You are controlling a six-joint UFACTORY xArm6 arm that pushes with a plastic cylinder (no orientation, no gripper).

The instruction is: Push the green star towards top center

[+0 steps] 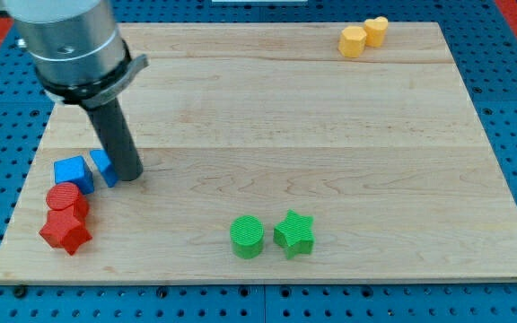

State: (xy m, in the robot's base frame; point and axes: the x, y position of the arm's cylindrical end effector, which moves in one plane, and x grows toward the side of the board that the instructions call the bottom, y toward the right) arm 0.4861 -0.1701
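The green star (293, 234) lies flat near the board's bottom edge — just right of centre, unobstructed.

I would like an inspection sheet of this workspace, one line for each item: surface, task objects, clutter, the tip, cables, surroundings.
Surface: light wooden board, flat, on a blue pegboard.
Task objects: green star near the view's bottom centre, touching or nearly touching a green cylinder on its left.
Clutter: two blue blocks at the view's left; below them a red cylinder and a red star-like block; two yellow blocks at the view's top right, shapes unclear.
Tip: my tip rests beside the smaller blue block, far left of the green star.
Cables: nothing seen.
Surroundings: the pegboard, and red objects at the view's top corners.
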